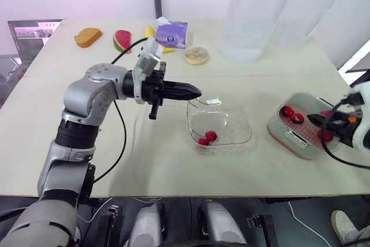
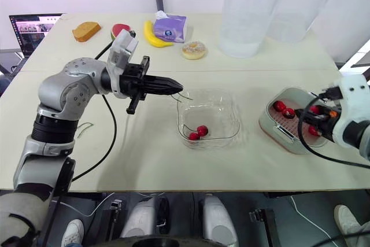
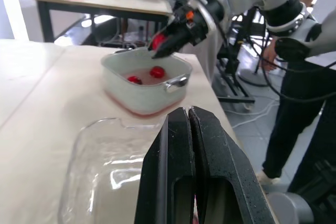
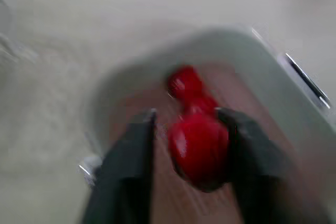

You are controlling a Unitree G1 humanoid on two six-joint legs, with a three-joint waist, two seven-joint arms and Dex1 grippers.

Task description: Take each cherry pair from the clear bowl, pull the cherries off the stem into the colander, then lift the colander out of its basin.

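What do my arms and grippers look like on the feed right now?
Left arm: silver-grey shells, black joints, looping black cable, white wrist module. Left gripper: black, tapered. Right gripper: black with orange marking, white wrist housing.

- My left gripper point(image 1: 195, 91) points to the right with its black fingers pressed together. Its tips are over the near-left rim of the clear bowl point(image 1: 245, 134).
- A cherry pair point(image 1: 207, 137) lies in the bowl's near-left corner.
- Well off to the right stands the colander point(image 1: 289, 137) with red cherries in it.
- My right gripper point(image 1: 312, 120) reaches over the colander from the right, and one cherry point(image 1: 297, 118) sits just at its tips.
- On the far side of the table point(image 1: 144, 166) are a bread slice point(image 1: 88, 37), a watermelon slice point(image 1: 122, 40), a purple tissue pack point(image 1: 171, 33) and a donut point(image 1: 196, 55).
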